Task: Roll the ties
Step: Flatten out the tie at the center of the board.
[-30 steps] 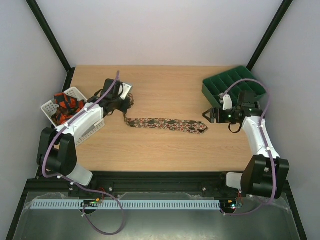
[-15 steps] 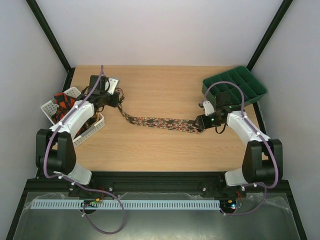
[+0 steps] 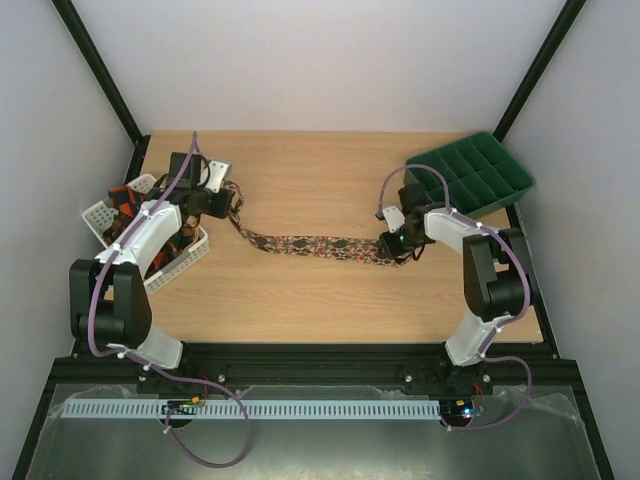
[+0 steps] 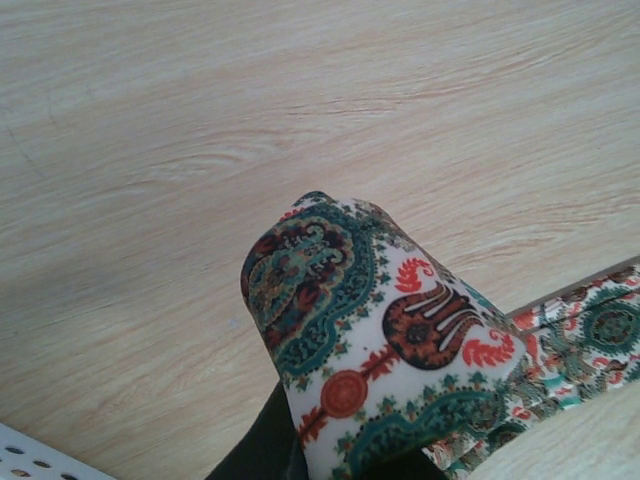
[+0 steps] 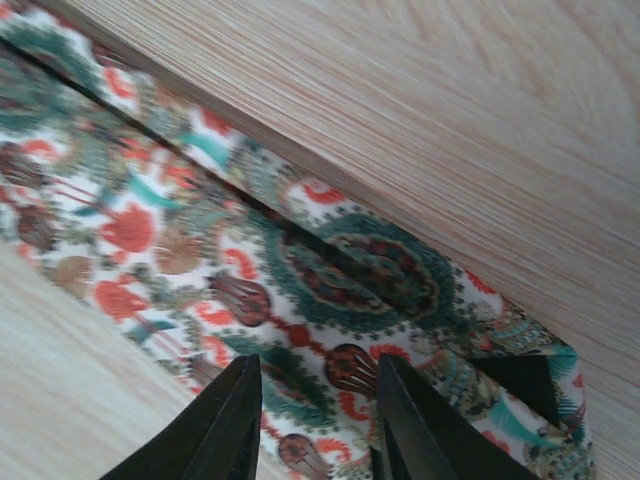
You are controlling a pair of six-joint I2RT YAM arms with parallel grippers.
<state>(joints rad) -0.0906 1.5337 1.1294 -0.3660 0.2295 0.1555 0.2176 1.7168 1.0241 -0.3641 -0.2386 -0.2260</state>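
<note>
Paisley tie (image 3: 320, 245) stretches along the tabletop (image 3: 330, 300), right of the white basket (image 3: 98, 213). Beside the basket the left tool (image 3: 225, 203) clenches its narrow end; farthest from the basket the right tool (image 5: 315, 425) stands parted over its wide end.

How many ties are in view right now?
2 at least: a paisley tie stretched across the table, and a red-and-black heap in the white basket, possibly hiding more.

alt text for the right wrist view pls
A paisley tie in red, teal and cream lies diagonally across a light wooden table. The right gripper, dark fingers parted, is at the bottom edge, near the tie's pointed end.
</note>
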